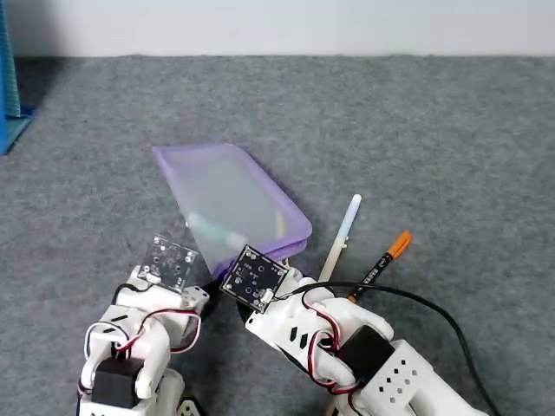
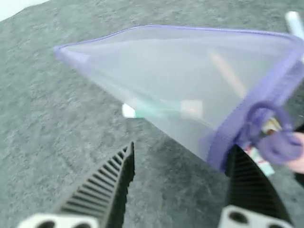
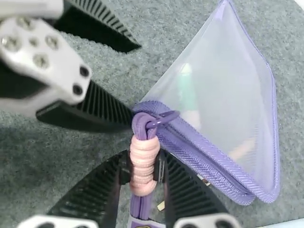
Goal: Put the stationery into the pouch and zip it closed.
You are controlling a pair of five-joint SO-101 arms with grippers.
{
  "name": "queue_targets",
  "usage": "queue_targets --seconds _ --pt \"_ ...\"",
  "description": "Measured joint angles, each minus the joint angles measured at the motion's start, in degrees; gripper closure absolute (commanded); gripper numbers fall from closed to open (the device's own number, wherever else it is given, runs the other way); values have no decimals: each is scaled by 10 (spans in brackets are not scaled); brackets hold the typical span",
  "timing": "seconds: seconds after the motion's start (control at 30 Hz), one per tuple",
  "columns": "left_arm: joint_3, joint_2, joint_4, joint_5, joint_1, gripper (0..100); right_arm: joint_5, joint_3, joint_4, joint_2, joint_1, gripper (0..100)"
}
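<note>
The right gripper (image 3: 143, 166) has its jaws clenched on the zip pull (image 3: 144, 142) at the near corner of the pouch (image 1: 230, 195); the zip edge runs away toward the pens. The left gripper (image 2: 183, 149) stands released at that same corner (one jaw against the fabric). A white pen (image 1: 342, 234) and an orange-tipped pen (image 1: 381, 260) lie on the worktop (image 1: 434, 130) just beside the pouch, nearer the right arm.

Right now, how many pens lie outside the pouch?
2: a white pen beside the pouch, an orange-capped black pen beyond it. More may be hidden under the arm.
</note>
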Motion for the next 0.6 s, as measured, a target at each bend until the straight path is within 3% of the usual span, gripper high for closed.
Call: queue_targets --seconds 0.2,0.4,0.6 --pt "1 0 -39 0 -62 713 0 0 0 0 0 991" --pt "25 0 -42 0 -46 723 0 0 0 0 0 991" --pt "25 0 -42 0 -18 848 0 0 0 0 0 991"
